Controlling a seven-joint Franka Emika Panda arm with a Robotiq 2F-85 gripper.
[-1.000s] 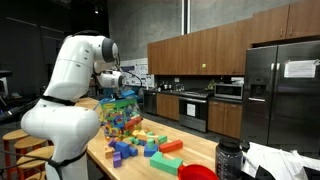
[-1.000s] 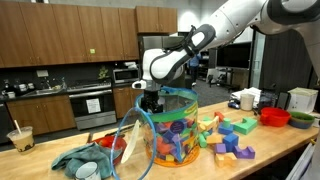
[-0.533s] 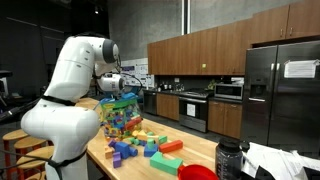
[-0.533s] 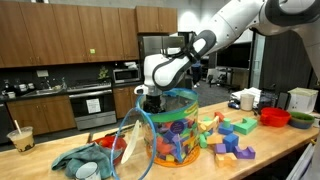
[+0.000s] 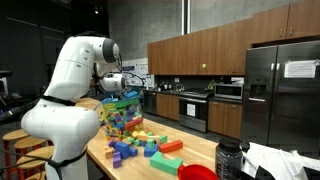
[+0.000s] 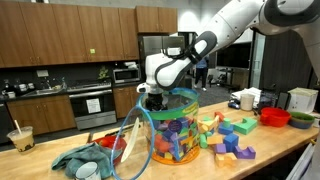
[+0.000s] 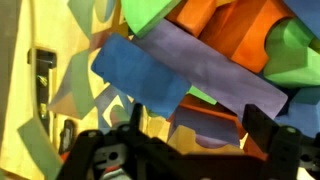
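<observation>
Wrist view | pincer (image 7: 180, 145) wide, empty, above blue flat block (image 7: 140, 75) in clear plastic tub (image 6: 175, 130) | risk: pincer may catch tub rim, tipping it.

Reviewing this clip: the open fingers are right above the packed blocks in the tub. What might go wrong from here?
1. The blue block lies pressed against the purple block. The open fingers may land on neighbouring blocks instead of straddling one piece.
2. In an exterior view the fingers sit close to the rim of the clear tub. A sideways push might tip or slide it toward the loose blocks on the counter.
</observation>
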